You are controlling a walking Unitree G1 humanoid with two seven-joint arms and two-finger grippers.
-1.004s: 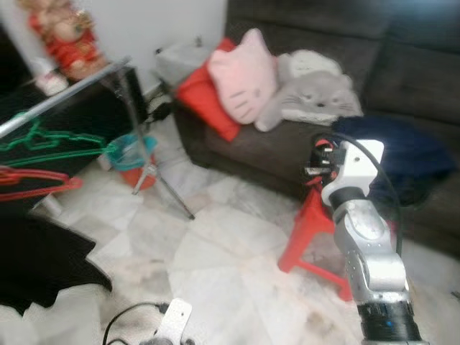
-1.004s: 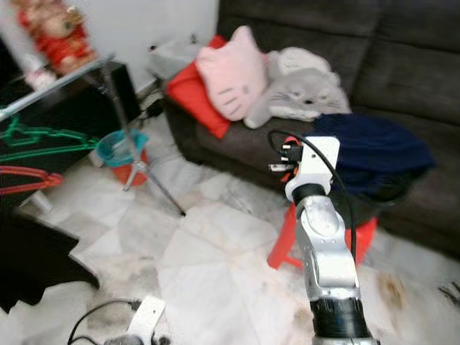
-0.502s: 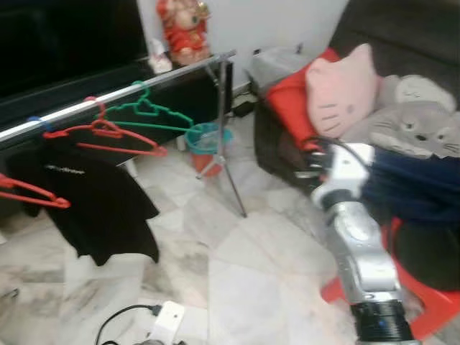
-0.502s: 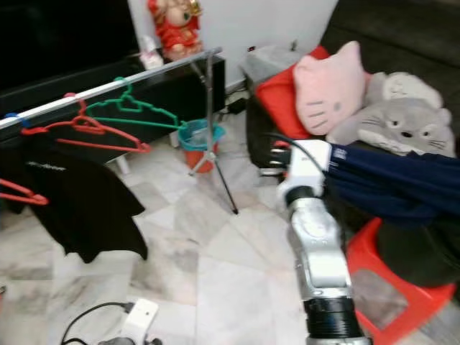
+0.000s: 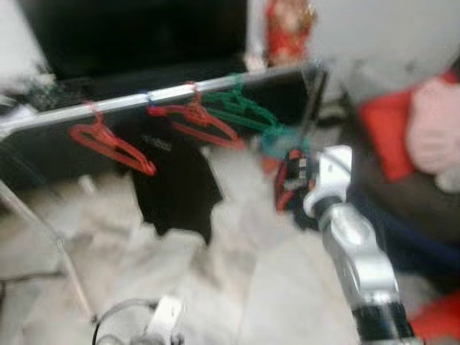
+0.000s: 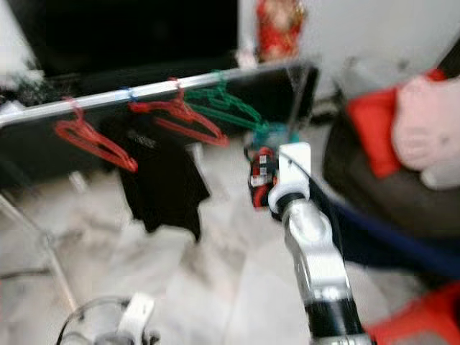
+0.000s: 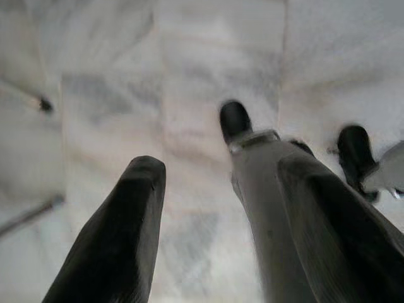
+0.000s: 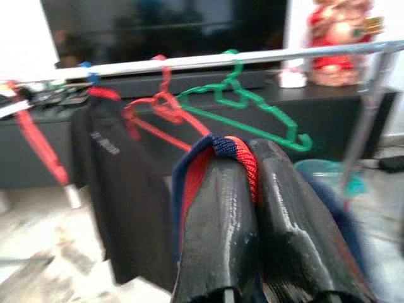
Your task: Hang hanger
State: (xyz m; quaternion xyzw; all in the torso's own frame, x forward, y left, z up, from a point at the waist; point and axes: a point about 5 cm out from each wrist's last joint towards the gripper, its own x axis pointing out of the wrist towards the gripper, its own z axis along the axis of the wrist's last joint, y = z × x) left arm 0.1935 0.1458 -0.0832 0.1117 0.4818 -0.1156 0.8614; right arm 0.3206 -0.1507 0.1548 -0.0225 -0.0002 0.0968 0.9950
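At frame centre the right gripper has its jaws clamped on a limp navy garment with red trim; beyond, the rail crosses the upper frame.

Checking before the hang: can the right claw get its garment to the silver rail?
Probably yes: the right claw, shut on a navy garment with red trim, faces the silver rail; open air between.
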